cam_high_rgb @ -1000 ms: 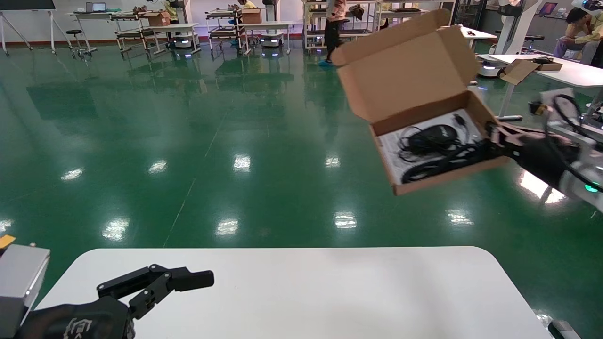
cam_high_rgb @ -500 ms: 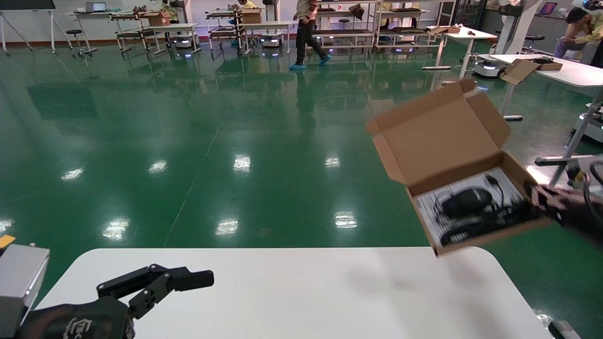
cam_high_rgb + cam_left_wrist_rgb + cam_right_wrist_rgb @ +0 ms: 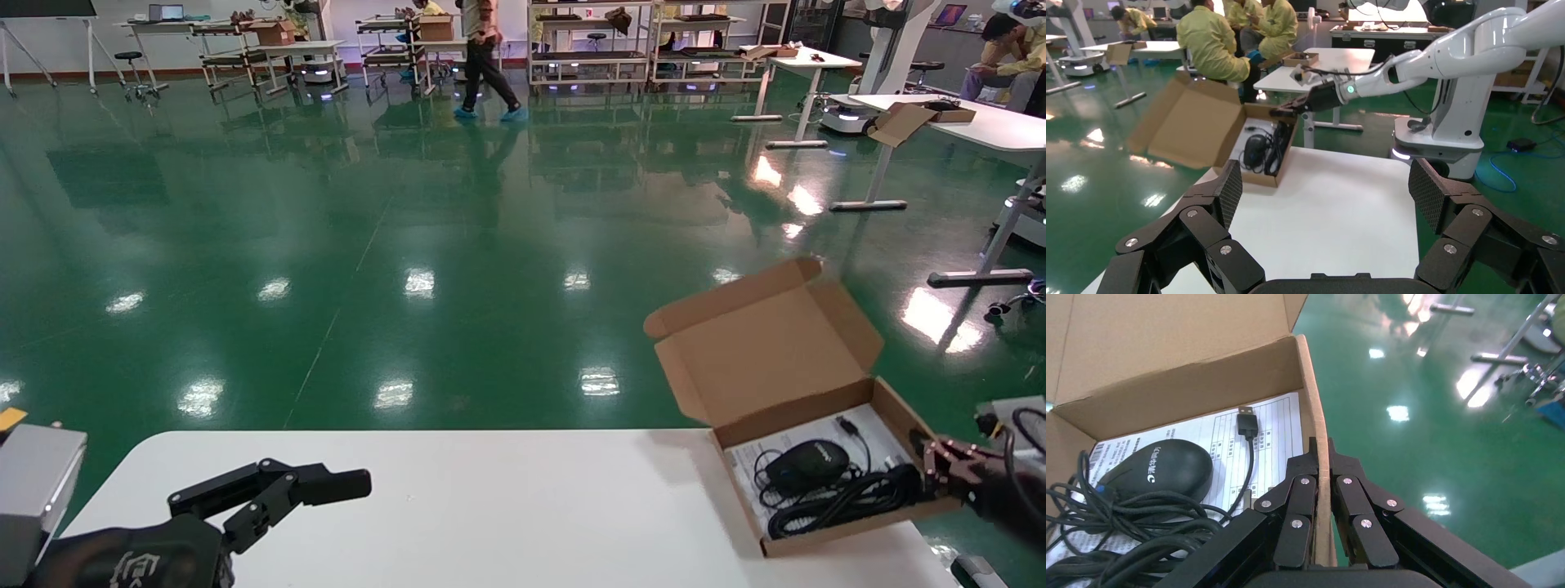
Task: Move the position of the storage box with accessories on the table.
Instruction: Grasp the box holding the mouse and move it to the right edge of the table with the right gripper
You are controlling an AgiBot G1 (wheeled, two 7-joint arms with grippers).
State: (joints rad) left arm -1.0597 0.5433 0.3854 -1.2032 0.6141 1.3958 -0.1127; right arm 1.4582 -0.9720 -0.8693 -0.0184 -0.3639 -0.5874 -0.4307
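The table point(image 3: 490, 506) spreads white in front of me, and my storage box point(image 3: 817, 457) sits low over its far right corner, lid standing open toward the green floor, its right end jutting a little past the edge; I cannot tell whether its base is touching the top yet. My right gripper point(image 3: 1322, 478) is clamped on the box's right end wall, one finger inside and one outside. My left gripper point(image 3: 1324, 202) hangs spread and idle over the near left of the table. To set it down well, I judge I should keep the base level, settle it fully onto the top and let go only once it rests flat. The box's long axis runs roughly left to right, angled slightly away. Inside lie the mouse point(image 3: 1159, 468) on the paper sheet point(image 3: 1272, 425), and its cable point(image 3: 842, 502) coiled nearer me.
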